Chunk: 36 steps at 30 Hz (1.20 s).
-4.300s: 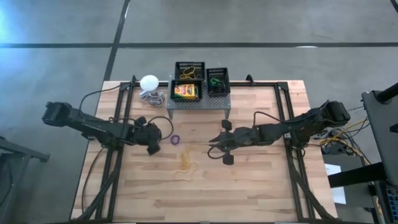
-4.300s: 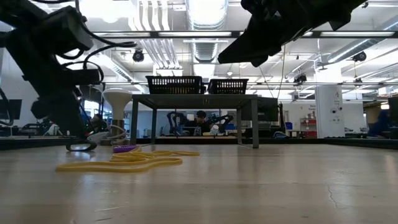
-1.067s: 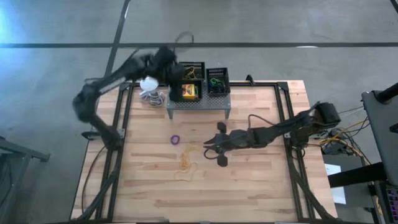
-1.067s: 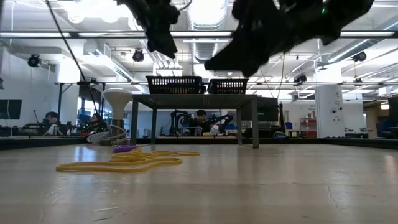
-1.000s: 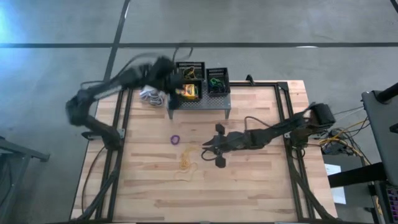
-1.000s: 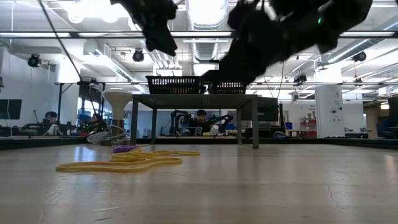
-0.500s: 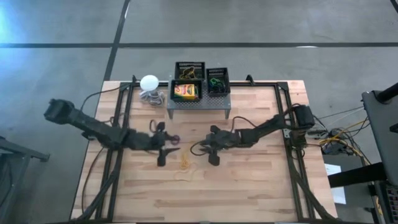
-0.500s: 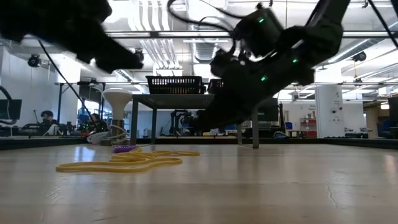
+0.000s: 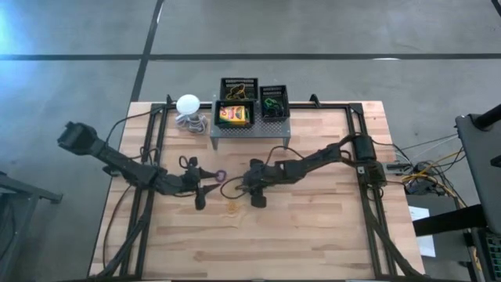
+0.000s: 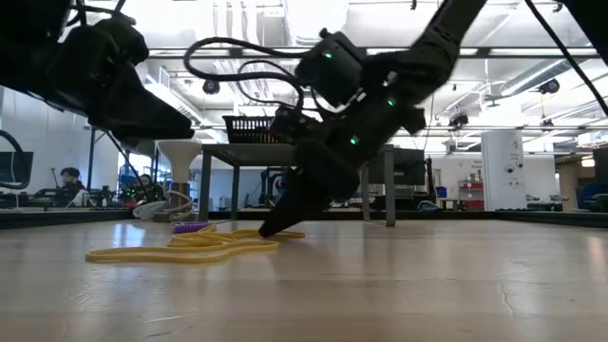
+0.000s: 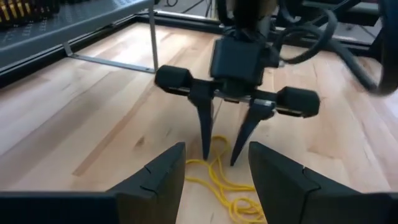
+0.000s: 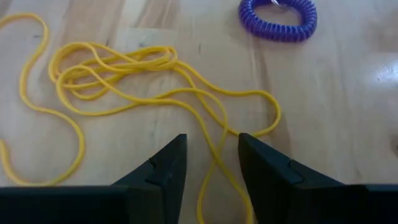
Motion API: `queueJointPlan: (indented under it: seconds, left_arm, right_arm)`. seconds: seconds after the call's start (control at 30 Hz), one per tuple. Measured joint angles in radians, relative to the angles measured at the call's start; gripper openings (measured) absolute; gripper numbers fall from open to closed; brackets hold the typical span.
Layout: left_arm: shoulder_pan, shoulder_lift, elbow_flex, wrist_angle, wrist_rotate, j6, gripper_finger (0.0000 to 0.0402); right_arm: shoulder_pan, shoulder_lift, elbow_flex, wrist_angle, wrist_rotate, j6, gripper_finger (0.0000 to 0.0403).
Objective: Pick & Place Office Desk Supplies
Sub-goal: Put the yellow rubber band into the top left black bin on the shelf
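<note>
Over the rubber bands [image 12: 155, 87], right gripper [image 11: 219, 146] stands parted, grasping nothing.

On the table [image 9: 313, 227], the stand [image 9: 250, 130] sits at twelve o'clock, bearing three trays [image 9: 239, 88], one holding a box [image 9: 232, 116]. The lamp stands at its nine o'clock. The ring [image 9: 220, 175] and bands [image 9: 233, 207] lie at its six.
</note>
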Motion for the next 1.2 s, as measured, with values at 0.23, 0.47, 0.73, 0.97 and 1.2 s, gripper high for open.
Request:
queueJointPlan:
  seconds: [0.23, 0.47, 0.73, 0.97, 1.2]
  left_arm:
    - [0.003, 0.0, 0.007, 0.0, 0.0, 0.0, 0.0181]
    - [0.003, 0.0, 0.009, 0.0, 0.0, 0.0, 0.0181]
    - [0.003, 0.0, 0.01, 0.0, 0.0, 0.0, 0.0181]
    - [0.003, 0.0, 0.012, 0.009, 0.0, 0.0, 0.0181]
    - [0.003, 0.0, 0.011, 0.032, 0.001, 0.018, 0.0181]
  right_arm:
    - [0.0, 0.001, 0.054, -0.123, -0.003, -0.042, 0.0079]
    - [0.001, -0.016, 0.074, -0.251, -0.01, -0.046, 0.0012]
    - [0.033, -0.214, 0.066, -0.401, 0.001, -0.047, 0.0009]
    - [0.032, -0.39, 0.053, -0.395, 0.075, -0.05, 0.0008]
    - [0.032, -0.512, 0.064, -0.359, 0.193, -0.081, 0.0008]
